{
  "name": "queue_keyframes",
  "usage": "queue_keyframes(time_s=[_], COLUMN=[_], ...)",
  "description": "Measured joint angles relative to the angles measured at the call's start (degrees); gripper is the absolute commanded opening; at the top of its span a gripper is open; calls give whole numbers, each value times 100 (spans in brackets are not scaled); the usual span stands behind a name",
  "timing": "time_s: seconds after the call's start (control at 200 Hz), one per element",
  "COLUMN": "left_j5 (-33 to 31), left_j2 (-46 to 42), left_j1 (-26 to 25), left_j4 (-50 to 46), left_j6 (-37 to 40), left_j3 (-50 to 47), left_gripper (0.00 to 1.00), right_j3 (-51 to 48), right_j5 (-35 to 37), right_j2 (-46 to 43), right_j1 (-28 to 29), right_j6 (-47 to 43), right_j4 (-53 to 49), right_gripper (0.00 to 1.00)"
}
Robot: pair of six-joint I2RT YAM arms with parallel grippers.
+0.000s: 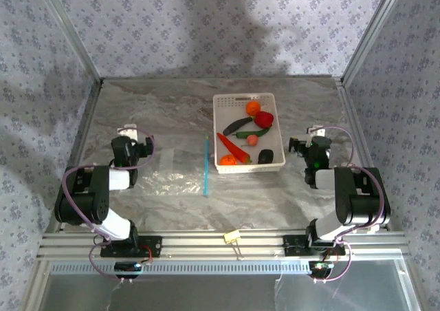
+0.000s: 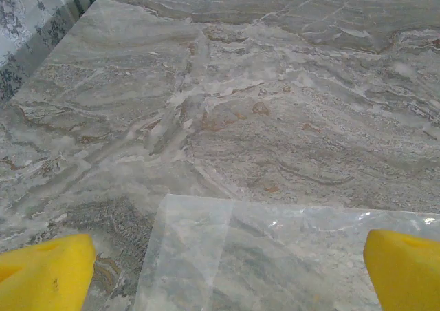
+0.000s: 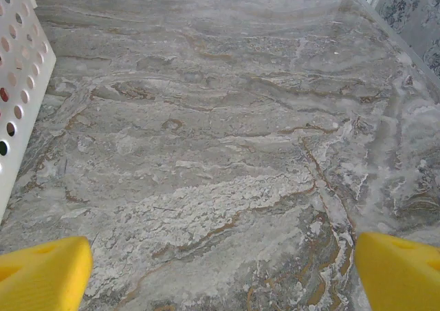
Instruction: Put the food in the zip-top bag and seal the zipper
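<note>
food (image 1: 252, 140) all lies in a white basket (image 1: 221, 104) just right of the table's middle, toward the back edge. a carrot (image 1: 230, 146) slants along its left side, with a dark green cucumber (image 1: 238, 125) behind it and a red pepper (image 1: 265, 119) further right. one orange round fruit (image 1: 254, 107) sits near the back wall, another (image 1: 227, 159) in the front left corner, and a dark piece (image 1: 265, 157) in the front right corner.

zip-top bag (image 1: 172, 177) lies flat and see-through on the table (image 1: 158, 104), left of the basket. its blue zipper (image 1: 206, 166) runs front to back just beside the basket's left wall, not touching it.

left gripper (image 1: 129, 133) is at the bag's left edge, its yellow fingers (image 2: 42, 273) spread wide with nothing between them. the left wrist view has a corner of the bag below them. right gripper (image 1: 311, 137) sits right of the basket, near the table's right edge. its fingers (image 3: 402, 270) are just as wide apart and empty, over bare table, with the basket's perforated wall at the left of its view.
</note>
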Motion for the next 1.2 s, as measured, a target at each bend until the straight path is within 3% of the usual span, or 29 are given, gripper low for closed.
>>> queue_keyframes(time_s=[0.535, 0.595, 0.695, 0.755, 0.79, 0.875, 1.025, 1.199], left_j5=[127, 190, 289, 339, 354, 330, 212, -367], left_j2=[0, 0, 0, -22, -92, -426, -1668, -2870], left_j1=[4, 7, 31, 57, 68, 68, -44, -1156], left_j4=[-22, -37, -175, -538, -920, -1679, -2715, -4183], left_j6=[2, -4, -42, -24, -42, -109, -634, -1259], left_j3=[2, 2, 57, 232, 422, 859, 1335, 1786], left_gripper=[100, 93, 73, 60, 58, 59, 59, 56], right_j3=[0, 0, 0, 0, 7, 306, 1392, 2299], right_j5=[0, 0, -4, -15, -20, -28, -129, -129], right_j2=[0, 0, 0, 0, -4, -125, -697, -1755], right_j1=[0, 0, 0, 0, 0, -13, -42, 319], right_j6=[0, 0, -17, -20, -24, -2, 57, 531], right_j4=[-2, -2, 0, 0, -17, -745, -2225, -3897], right_gripper=[100, 100, 93, 89, 87, 78, 78, 81])
